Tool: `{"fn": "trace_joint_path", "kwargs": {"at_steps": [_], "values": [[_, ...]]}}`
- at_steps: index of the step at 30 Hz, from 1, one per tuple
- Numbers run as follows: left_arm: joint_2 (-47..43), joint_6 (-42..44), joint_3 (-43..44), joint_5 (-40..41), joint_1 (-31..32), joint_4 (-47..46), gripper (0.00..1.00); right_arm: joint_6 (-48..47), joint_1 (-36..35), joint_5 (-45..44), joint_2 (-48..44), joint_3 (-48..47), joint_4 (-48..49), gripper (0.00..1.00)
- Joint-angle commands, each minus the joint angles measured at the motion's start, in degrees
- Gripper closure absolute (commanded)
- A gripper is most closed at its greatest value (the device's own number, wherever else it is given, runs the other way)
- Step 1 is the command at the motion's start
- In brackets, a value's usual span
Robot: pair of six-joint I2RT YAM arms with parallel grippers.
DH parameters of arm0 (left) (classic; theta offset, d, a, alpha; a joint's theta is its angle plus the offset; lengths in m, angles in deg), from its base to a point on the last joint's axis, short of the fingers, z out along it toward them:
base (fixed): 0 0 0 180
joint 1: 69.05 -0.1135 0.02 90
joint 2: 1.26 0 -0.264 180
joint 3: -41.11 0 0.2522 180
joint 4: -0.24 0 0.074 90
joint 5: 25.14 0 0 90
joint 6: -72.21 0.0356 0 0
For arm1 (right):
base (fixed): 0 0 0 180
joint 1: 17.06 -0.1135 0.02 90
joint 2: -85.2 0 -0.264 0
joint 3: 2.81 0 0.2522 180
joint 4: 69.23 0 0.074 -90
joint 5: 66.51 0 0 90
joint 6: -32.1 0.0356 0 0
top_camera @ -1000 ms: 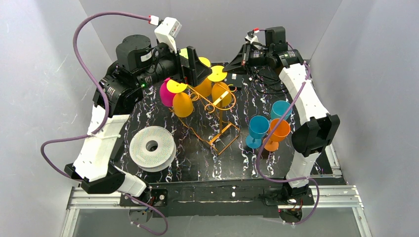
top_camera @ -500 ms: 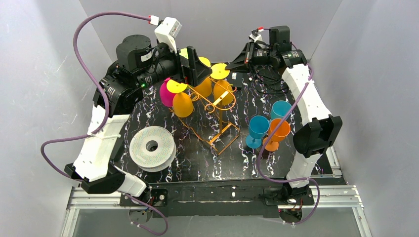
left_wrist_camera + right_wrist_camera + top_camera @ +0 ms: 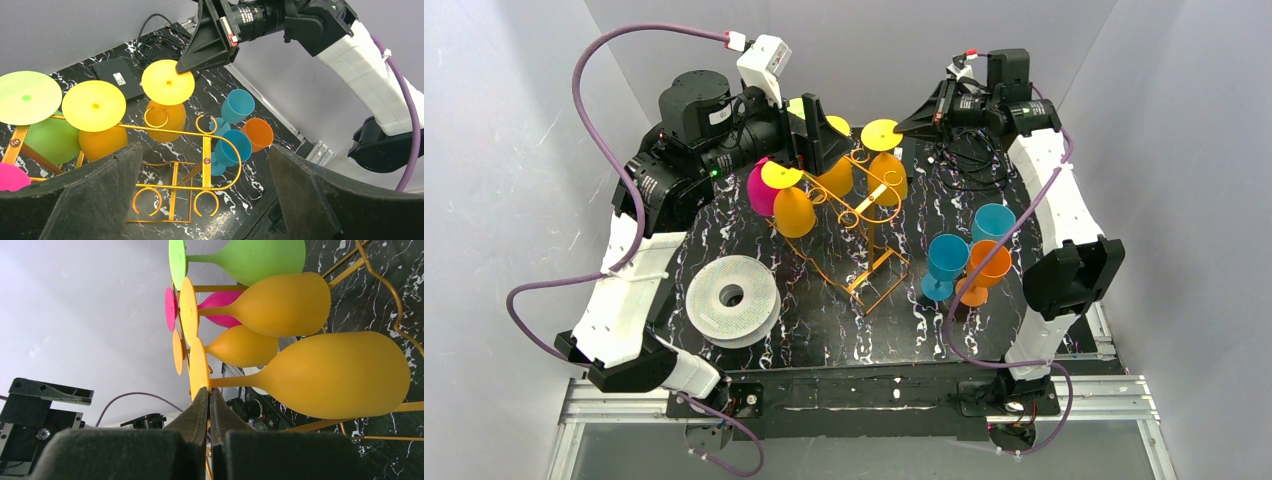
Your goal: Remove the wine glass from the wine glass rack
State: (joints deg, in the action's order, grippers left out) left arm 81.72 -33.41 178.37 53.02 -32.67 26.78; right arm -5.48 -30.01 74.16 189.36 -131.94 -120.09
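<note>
At the wine glass rack (image 3: 206, 160), far right end, my right gripper (image 3: 209, 395) pinched the hanging yellow wine glass (image 3: 340, 375) by its foot rim; left gripper (image 3: 819, 135) gaped empty. Thin hold could slip, dropping it.

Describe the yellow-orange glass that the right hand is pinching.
The wine glass is opaque yellow-orange, plastic-looking: a rounded bowl, thin stem, flat foot. It is upside down, foot uppermost, at the far end of the wire rack. The right hand, shut, pinches the foot's rim. Whether its stem sits in a loop is unclear.
</note>
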Motion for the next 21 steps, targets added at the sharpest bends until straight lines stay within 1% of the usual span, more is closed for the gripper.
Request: {"fn": "trace_joint_path", "kwargs": {"at_steps": [1,9,21], "values": [[-0.9,0.3,0.8,-0.9,-0.1,-2.6,0.02,0.5,2.1,0.2,-4.2,-1.2,1.3,0.99],[-0.3,0.5,-0.3,-2.0,-0.1,-3.5,0.02,1.9,6.3,-0.5,-7.3,-1.3,0.0,0.99],[0.3,0.6,-2.9,-7.5,-0.1,-6.9,0.02,7.2,9.4,-2.6,-14.9,-1.3,-4.7,0.99]]}}
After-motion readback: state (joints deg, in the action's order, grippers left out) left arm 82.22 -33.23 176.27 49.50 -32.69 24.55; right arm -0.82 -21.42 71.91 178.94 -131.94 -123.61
